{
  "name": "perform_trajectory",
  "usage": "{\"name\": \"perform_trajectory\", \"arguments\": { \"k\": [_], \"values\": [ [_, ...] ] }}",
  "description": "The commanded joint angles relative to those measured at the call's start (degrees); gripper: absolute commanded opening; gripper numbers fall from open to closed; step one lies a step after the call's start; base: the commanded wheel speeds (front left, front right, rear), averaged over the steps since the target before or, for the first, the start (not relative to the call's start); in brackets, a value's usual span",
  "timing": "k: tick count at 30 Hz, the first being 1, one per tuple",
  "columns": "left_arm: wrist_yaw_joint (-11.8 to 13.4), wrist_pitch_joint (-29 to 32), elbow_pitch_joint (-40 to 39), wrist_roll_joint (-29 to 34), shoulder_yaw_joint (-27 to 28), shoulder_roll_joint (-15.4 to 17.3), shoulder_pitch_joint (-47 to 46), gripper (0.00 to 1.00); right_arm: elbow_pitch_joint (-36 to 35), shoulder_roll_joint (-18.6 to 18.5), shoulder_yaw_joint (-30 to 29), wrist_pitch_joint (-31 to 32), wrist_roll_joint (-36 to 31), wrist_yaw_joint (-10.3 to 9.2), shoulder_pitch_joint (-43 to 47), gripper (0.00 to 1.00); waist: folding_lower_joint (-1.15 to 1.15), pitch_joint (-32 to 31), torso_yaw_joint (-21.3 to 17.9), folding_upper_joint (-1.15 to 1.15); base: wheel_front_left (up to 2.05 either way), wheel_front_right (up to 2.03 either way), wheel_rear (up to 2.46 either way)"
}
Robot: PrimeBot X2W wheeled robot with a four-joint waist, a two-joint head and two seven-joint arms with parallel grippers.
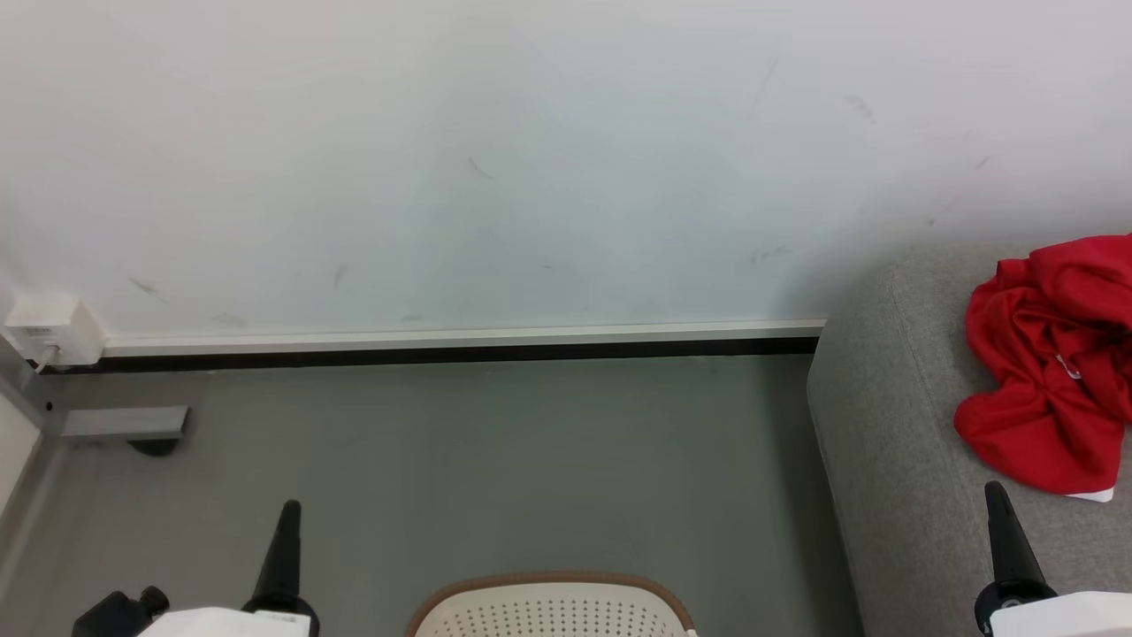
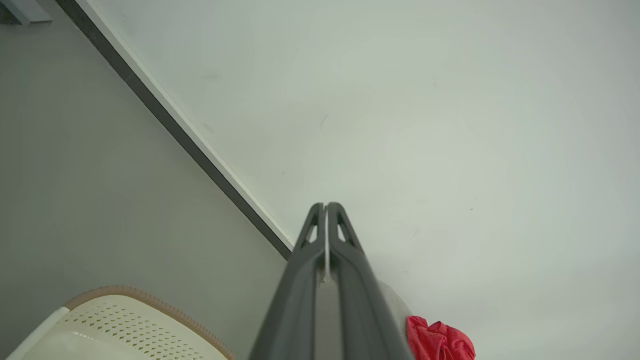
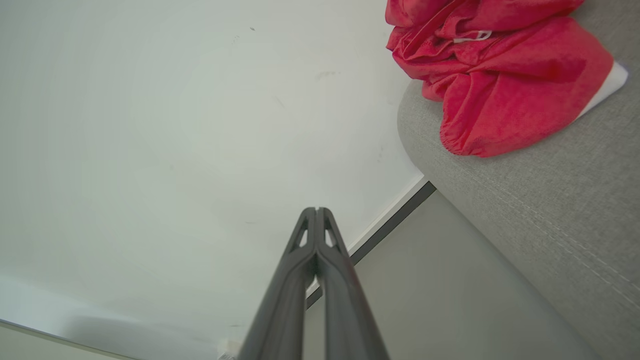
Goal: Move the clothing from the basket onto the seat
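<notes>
Head view | bright red crumpled fabric clothing (image 1: 1048,372) lies on the light grey woven upholstered seat (image 1: 893,442), well apart from the cream perforated plastic basket (image 1: 553,610) | my left fingers (image 2: 345,265) and right fingers (image 3: 335,265) pressed together, empty | judged: transfer done, so both arms rest low.

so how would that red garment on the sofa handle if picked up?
Probably floppy: the clothing lies crumpled in folds on the seat, so it'd likely drape from one pinch. Looks thin, probably light. A push would likely bunch it.

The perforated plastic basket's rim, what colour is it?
Tan-brown rim on a cream-white basket; head view shows it best.
</notes>
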Motion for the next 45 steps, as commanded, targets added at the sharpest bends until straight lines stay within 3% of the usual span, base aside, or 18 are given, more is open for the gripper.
{"name": "perform_trajectory", "arguments": {
  "k": [1, 45],
  "values": [
    [-0.3, 0.5, -0.6, -2.4, 0.5, 0.4, -1.3, 0.00, -0.8, -0.1, -0.5, 0.5, 1.9, -0.06, -1.1, 0.00, 0.00, 0.0, 0.0, 0.00, 0.00, 0.00, 0.00],
    [-1.2, 6.4, -0.2, -24.4, 2.2, 0.5, -2.5, 0.00, -0.7, 1.6, -4.8, 6.5, 21.1, -0.10, -1.8, 0.00, 0.00, -0.6, 0.3, 0.00, 0.00, 0.00, 0.00]
  ]
}}
